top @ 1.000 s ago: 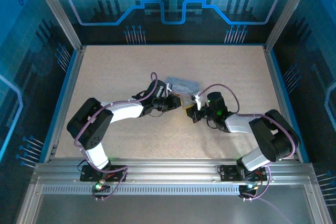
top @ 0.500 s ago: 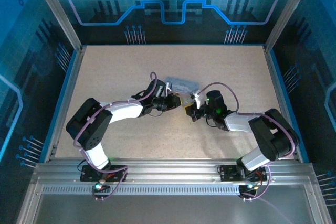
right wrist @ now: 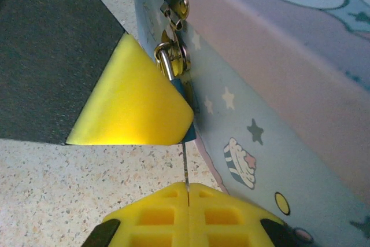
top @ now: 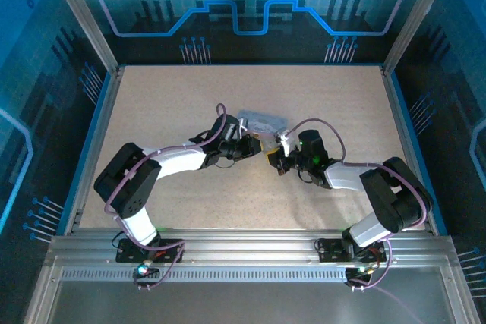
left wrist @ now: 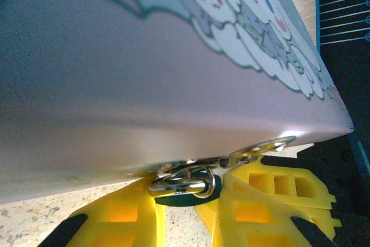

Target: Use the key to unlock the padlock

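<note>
Padlock on tin hasp clamped in left pincer; right pincer pinches key, tip at its base.

A lab-style robot test booth: blue circuit-print panels and aluminium posts wall in a speckled tabletop.

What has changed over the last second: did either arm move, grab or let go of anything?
The right gripper crept slightly left, toward the padlock, its fingers shut on the key. The left gripper stayed clamped on the padlock, barely shifting. The tin did not move. Nothing was taken hold of or let go.
</note>
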Controlling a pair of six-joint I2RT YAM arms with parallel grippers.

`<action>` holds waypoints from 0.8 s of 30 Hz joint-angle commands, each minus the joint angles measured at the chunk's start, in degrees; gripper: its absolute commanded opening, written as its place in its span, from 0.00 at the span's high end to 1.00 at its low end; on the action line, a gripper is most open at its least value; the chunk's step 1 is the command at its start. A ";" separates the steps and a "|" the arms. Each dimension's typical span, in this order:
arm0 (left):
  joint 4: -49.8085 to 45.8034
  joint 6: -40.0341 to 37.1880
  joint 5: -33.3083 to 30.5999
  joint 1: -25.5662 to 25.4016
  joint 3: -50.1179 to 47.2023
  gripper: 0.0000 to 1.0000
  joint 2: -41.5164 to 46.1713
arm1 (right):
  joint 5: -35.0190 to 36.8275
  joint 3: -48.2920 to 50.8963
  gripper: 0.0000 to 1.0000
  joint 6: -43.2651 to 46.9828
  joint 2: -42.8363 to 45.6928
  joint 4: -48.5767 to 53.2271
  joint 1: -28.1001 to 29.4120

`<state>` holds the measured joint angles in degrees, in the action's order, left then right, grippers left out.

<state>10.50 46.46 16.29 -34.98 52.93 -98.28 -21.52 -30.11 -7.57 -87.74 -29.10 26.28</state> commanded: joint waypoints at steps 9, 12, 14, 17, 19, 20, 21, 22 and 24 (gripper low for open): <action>-1.43 -3.12 1.92 -0.63 -0.44 0.86 2.57 | -0.82 -3.11 1.00 3.67 3.23 1.43 -1.38; -1.65 -3.21 1.61 -0.67 -0.44 0.86 2.57 | -1.44 -3.11 1.00 3.67 3.58 2.07 -1.41; -1.46 -3.15 1.77 -0.65 -0.36 0.86 2.48 | -1.67 -3.03 1.00 3.42 3.63 2.08 -1.48; -0.94 -2.87 1.94 -0.69 -0.37 0.86 2.40 | -2.12 -3.01 1.00 2.77 3.16 1.70 -1.33; -0.48 -2.51 2.13 -0.68 -0.40 0.86 2.37 | -2.21 -2.94 1.00 2.44 2.46 1.15 -1.07; -0.21 -2.30 2.24 -0.69 -0.44 0.86 2.39 | -2.14 -2.96 1.00 2.25 1.86 0.77 -0.82; 0.14 -2.06 2.33 -0.66 -0.40 0.86 2.39 | -2.08 -2.94 1.00 2.02 1.23 0.44 -0.64; 0.37 -1.87 2.40 -0.62 -0.44 0.86 2.39 | -2.04 -2.86 1.00 1.65 0.65 -0.06 -0.47; 0.98 -1.34 2.50 -0.62 -0.43 0.86 2.39 | -1.78 -2.61 1.00 0.86 -0.35 -1.52 -0.10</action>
<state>9.26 46.09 16.29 -35.00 52.75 -97.84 -22.26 -31.20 -5.34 -86.59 -25.96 25.74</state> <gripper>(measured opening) 0.213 0.051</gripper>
